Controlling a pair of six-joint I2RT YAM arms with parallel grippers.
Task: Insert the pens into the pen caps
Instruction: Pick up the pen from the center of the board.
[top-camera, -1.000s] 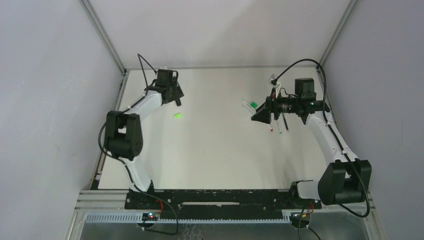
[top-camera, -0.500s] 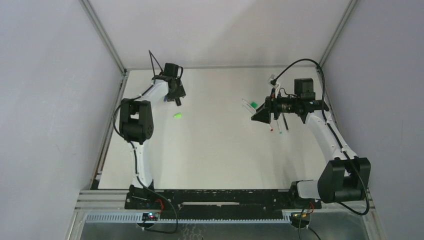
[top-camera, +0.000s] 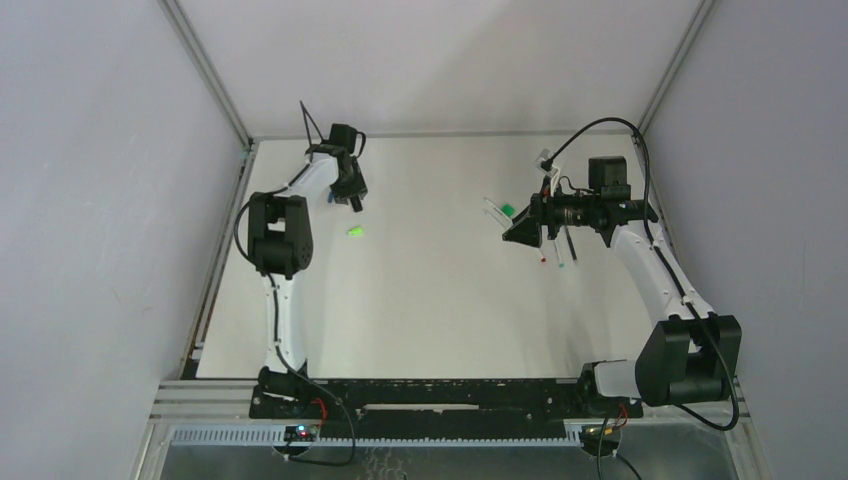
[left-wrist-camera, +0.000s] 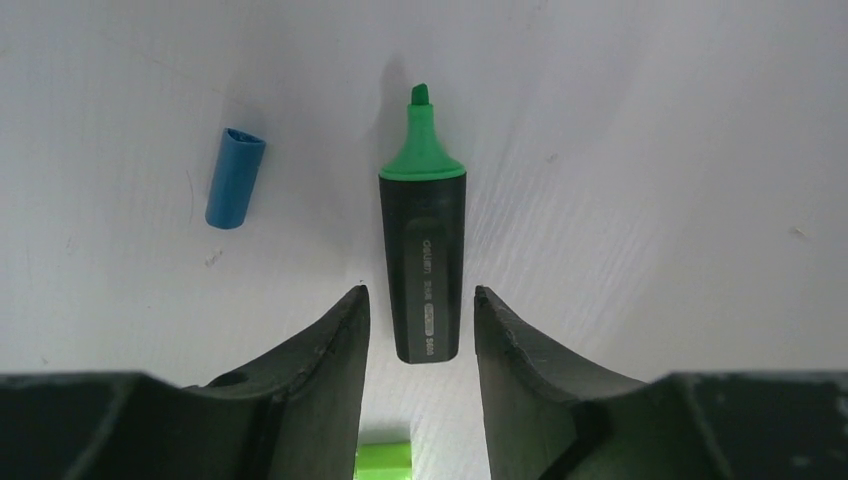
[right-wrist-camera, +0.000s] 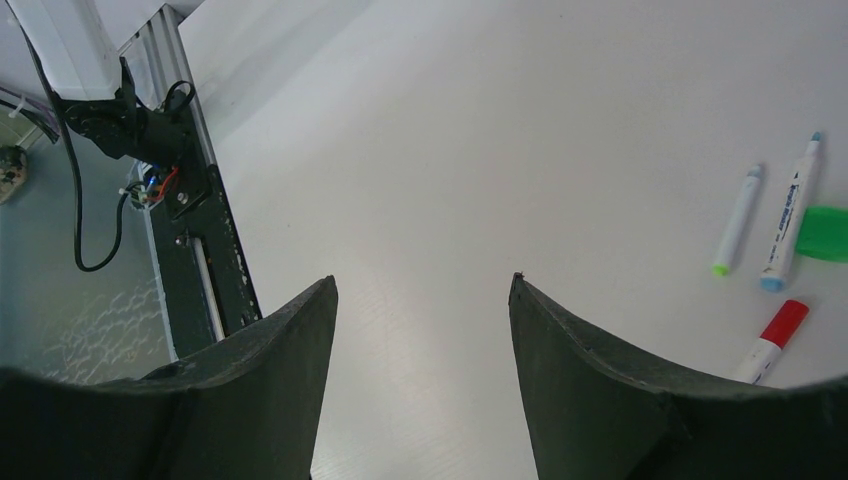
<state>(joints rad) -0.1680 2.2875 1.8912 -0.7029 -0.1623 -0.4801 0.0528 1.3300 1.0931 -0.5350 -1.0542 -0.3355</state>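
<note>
The black marker (left-wrist-camera: 425, 270), green tip bare, lies on the table (left-wrist-camera: 650, 150) between the parted fingers of the left gripper (left-wrist-camera: 420, 292), clear of both. Three thin white pens (right-wrist-camera: 738, 220) lie beside the right gripper (right-wrist-camera: 422, 278), its fingers wide apart. A blue cap (left-wrist-camera: 235, 178) lies near the marker's tip, a bright green cap (left-wrist-camera: 385, 455) near its rear.

The middle of the table (top-camera: 440, 300) is left free for passage. Toward 2 o'clock it is blocked by the pens (top-camera: 558, 255), and toward 10 o'clock by a green cap (top-camera: 354, 231).

Uncapped black green-tipped marker (left-wrist-camera: 422, 265) lies flat beside blue cap (left-wrist-camera: 235, 178).
</note>
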